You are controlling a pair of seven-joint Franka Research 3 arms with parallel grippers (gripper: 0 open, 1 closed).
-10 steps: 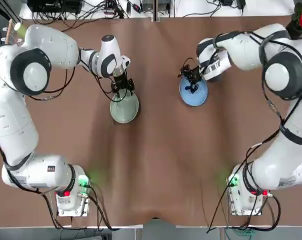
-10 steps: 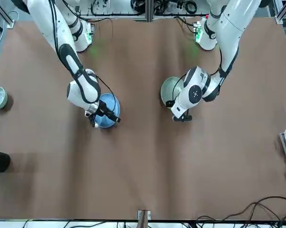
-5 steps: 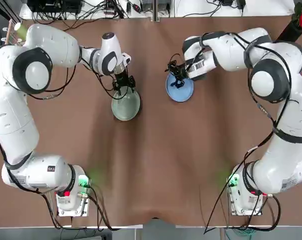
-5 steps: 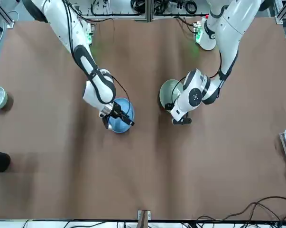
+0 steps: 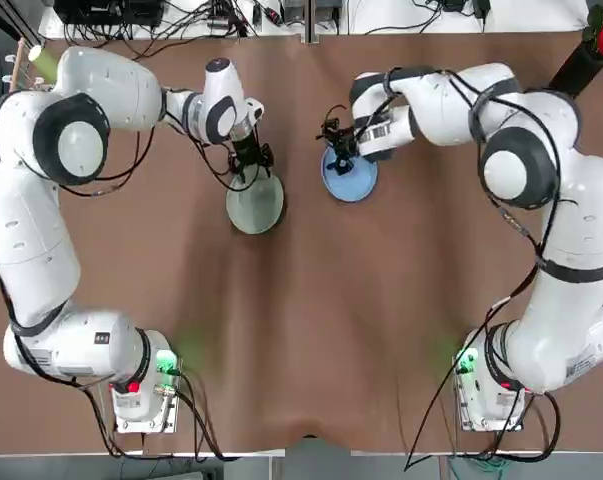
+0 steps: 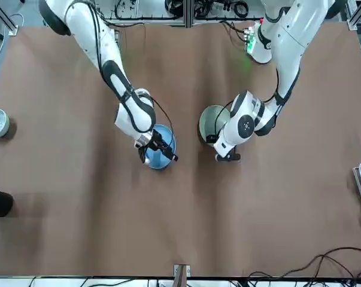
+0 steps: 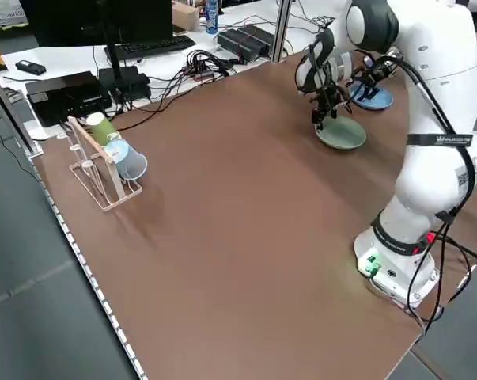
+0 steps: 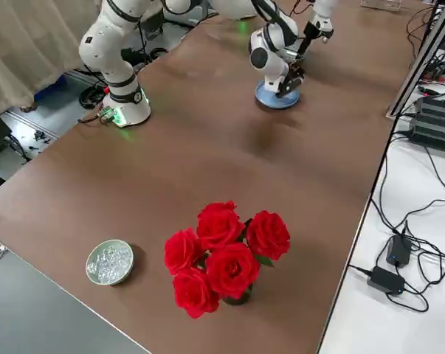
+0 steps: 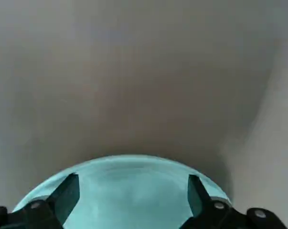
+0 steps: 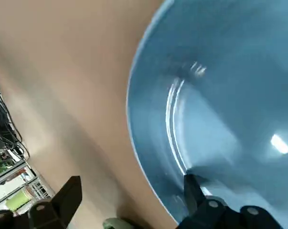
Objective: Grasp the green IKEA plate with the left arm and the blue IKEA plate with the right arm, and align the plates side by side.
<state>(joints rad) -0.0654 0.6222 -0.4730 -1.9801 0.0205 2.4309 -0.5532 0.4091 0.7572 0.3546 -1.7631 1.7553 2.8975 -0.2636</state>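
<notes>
The green IKEA plate (image 5: 257, 206) lies flat left of the table's middle. My left gripper (image 5: 249, 162) stands over its far rim. In the left wrist view both spread fingertips (image 9: 69, 192) rest over the plate (image 9: 134, 183), so the gripper is open. The blue IKEA plate (image 5: 350, 179) lies a short gap to the right of the green one. My right gripper (image 5: 335, 160) is open at its far-left rim. One fingertip (image 10: 192, 187) sits inside the blue plate (image 10: 229, 105) and the other is outside, over the table. In the front view the blue plate (image 6: 161, 155) is left of the green plate (image 6: 210, 121).
A wooden rack (image 7: 97, 168) with cups stands near the table's far-left corner. A vase of red roses (image 8: 222, 258) and a small bowl of clear beads (image 8: 110, 262) sit at the right end. Cables and electronics line the far edge.
My right gripper slid the blue plate leftwards and slightly farther away, closing most of the gap to the green plate. My left gripper nudged the green plate slightly right and away.
</notes>
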